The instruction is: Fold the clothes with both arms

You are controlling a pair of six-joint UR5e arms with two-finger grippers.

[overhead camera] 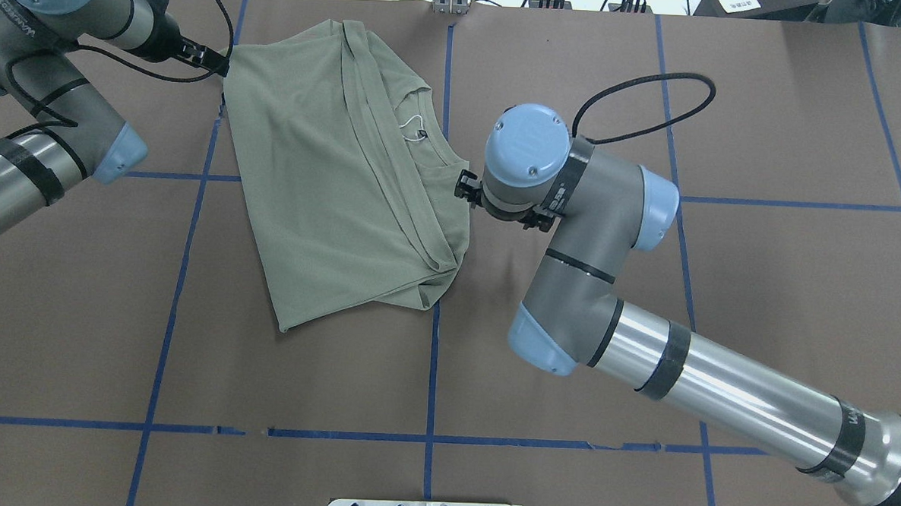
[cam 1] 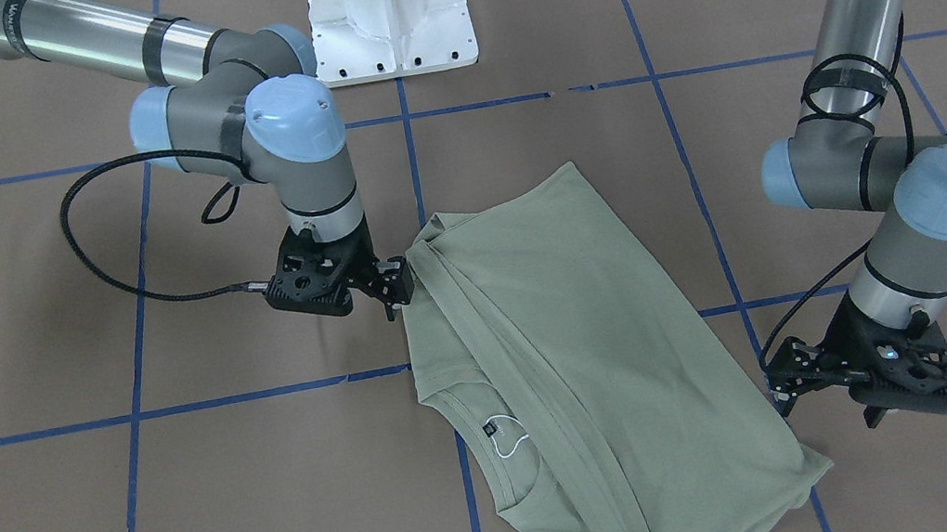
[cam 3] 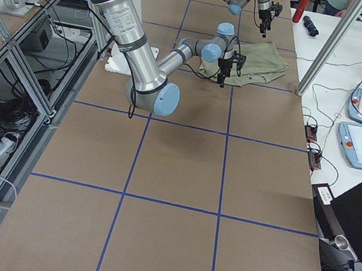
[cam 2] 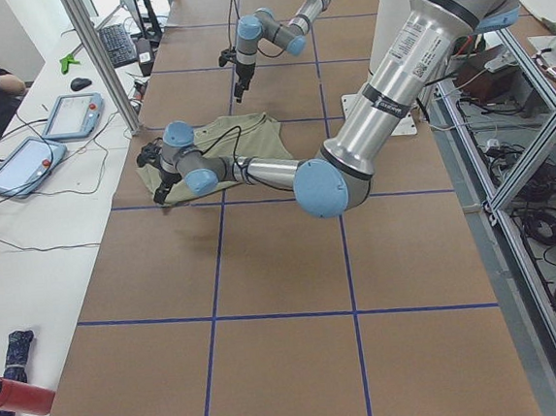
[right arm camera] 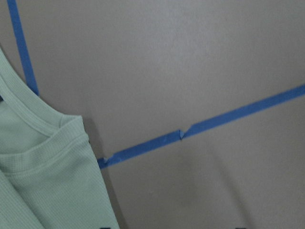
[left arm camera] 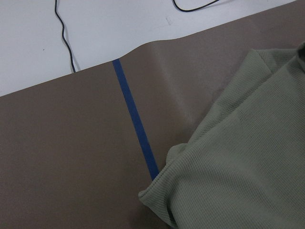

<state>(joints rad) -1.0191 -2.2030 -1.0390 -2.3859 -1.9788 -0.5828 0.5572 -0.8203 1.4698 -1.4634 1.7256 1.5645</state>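
The shirt (cam 1: 580,353) lies flat on the table (cam 1: 240,526) between the right claw (cam 1: 391,290), spread wide at its edge, and the left claw (cam 1: 827,412), also wide, its neck label (cam 1: 489,430) too small to read.

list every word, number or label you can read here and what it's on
Nothing reads for certain.
White lettering along the right arm: too small and slanted to read.
White lettering on the left arm: blurred.
Black neck label of the shirt: no text can be made out.
White paper label, top right of the overhead view: print too small.
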